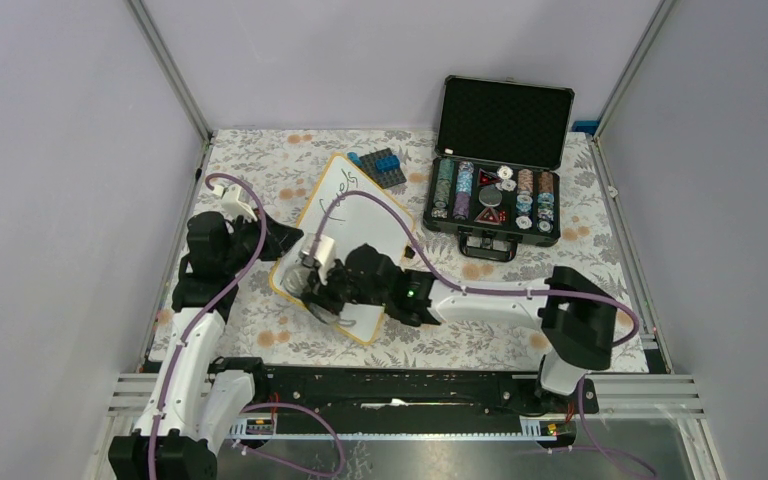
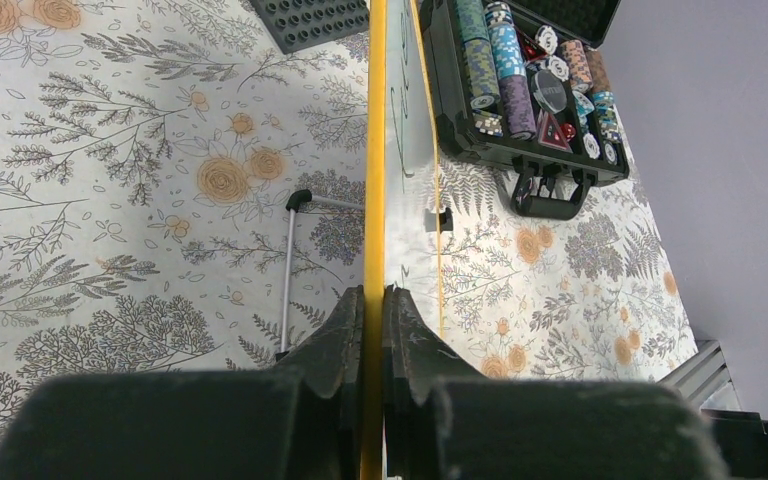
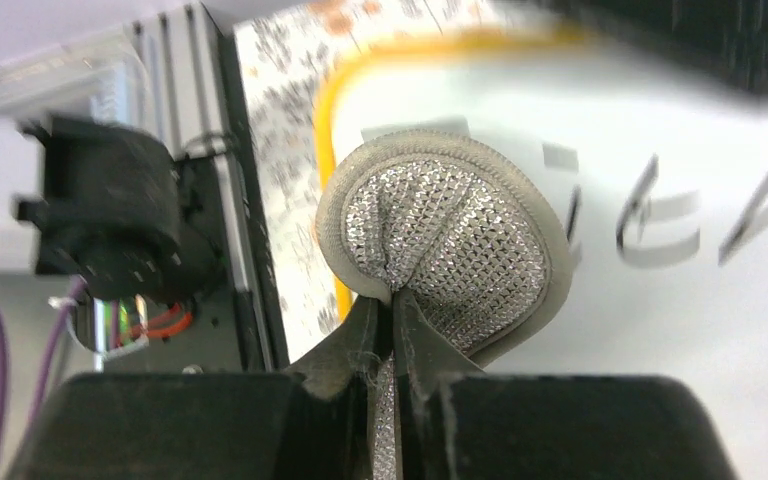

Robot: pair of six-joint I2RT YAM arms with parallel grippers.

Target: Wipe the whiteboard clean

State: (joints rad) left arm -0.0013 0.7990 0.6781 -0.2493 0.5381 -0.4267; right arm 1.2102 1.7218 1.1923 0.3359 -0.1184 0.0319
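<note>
The chip case [image 1: 505, 122] sits right of the whiteboard [image 1: 360, 225], the block plate [image 1: 380, 166] behind it.

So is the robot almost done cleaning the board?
No. Done: the left gripper is shut on the edge of the yellow-rimmed white rectangular whiteboard, and the right gripper pinches a round grey silver-mesh pad. In hand: that pad sits at the board's near corner. Left: the black handwriting, beside the pad and at the far end.

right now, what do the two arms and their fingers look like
The left arm and right arm have white links with chunky black joint housings. A purple cable loops along each. The right arm's wrist shows a small green light. The fingers are matte black and taper to blunt tips.
</note>
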